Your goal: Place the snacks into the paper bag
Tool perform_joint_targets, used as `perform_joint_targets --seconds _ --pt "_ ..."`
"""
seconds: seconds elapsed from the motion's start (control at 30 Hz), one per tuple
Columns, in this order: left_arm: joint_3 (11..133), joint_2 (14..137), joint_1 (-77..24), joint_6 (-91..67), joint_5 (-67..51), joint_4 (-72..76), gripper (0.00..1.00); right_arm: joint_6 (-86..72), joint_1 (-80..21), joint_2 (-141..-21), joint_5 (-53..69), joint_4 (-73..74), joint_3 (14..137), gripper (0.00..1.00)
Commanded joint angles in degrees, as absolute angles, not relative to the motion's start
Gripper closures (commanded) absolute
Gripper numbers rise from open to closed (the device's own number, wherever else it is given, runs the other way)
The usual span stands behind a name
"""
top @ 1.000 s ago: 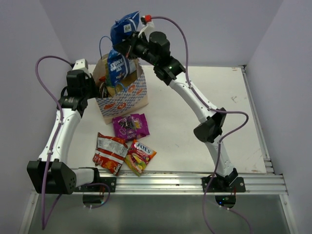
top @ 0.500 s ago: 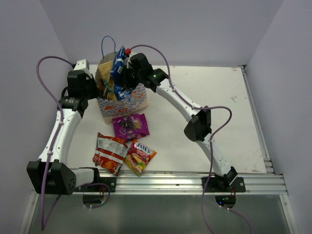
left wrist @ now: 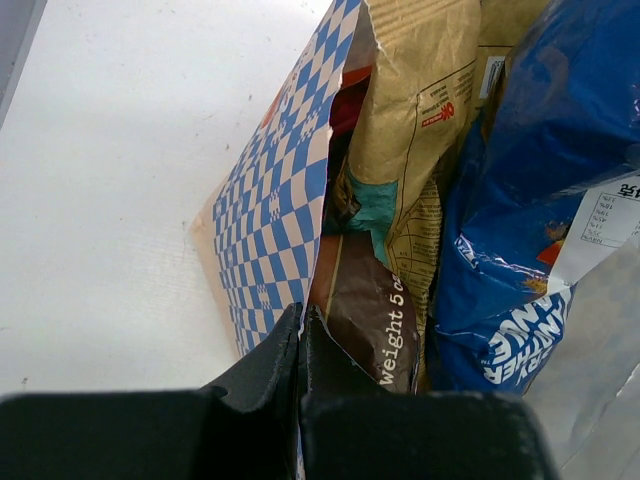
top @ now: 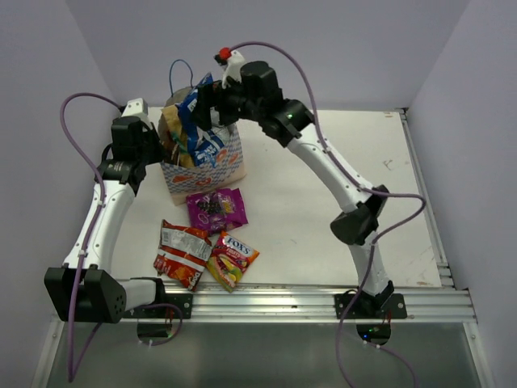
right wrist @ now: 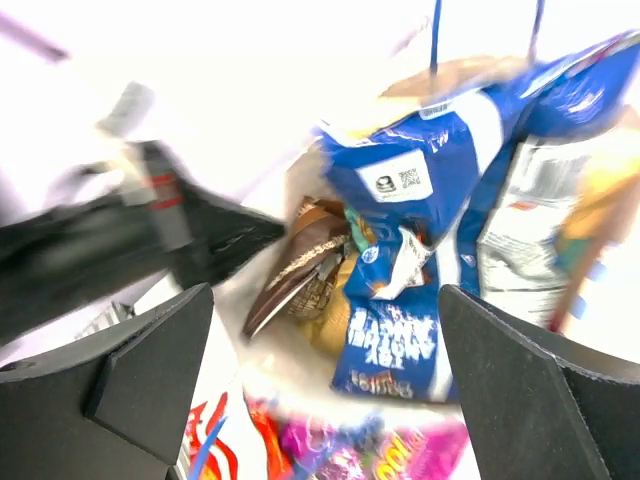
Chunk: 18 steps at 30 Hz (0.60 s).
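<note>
From here the bag (top: 216, 171) reads as stiff tan paper with a blue-and-white checkered band. It stands upright at the far left of the white table (top: 283, 234), with its thin blue cord handle looping above the mouth. My left gripper (top: 167, 145) is pinched fully together on the bag's left rim. In its wrist view the two black fingers (left wrist: 270, 365) meet right where the checkered wall (left wrist: 270, 200) comes down. Just inside that wall I see a glossy brown packet (left wrist: 370, 310), a matte tan packet (left wrist: 420, 100) with a teal patch, and a crinkly blue packet (left wrist: 510, 250). All three are packed on end, and the blue one pokes well above the mouth. My right gripper (top: 206, 105) hangs over the bag's mouth with its jaws spread wide and nothing between them (that view is motion-blurred, so fine detail is lost). The blue packet (right wrist: 420, 200) and the brown one (right wrist: 300, 270) sit below it, apart from both fingers (right wrist: 150, 390). Three snacks lie flat on the table near the bag. A shiny purple packet (top: 216, 208) is just in front of it. Nearer me are silver-red chips (top: 182, 255) and, touching their right side, yellow-red candy (top: 232, 259).
</note>
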State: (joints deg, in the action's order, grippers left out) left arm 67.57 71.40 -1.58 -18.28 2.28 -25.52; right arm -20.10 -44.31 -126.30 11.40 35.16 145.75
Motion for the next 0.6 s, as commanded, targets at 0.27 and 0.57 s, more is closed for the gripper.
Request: perform_joint_targets --seconds 0.27,0.57 --pt "69.52 72.86 -2.02 -18.02 1.67 -21.27 1.0 -0.97 -46.92 -93.71 6.15 46.67 88.47 0.01" --pt "70.31 74.71 -2.02 -17.75 2.2 -22.15 1.0 -1.76 -56.68 -93.15 5.8 41.14 71.98 0.01"
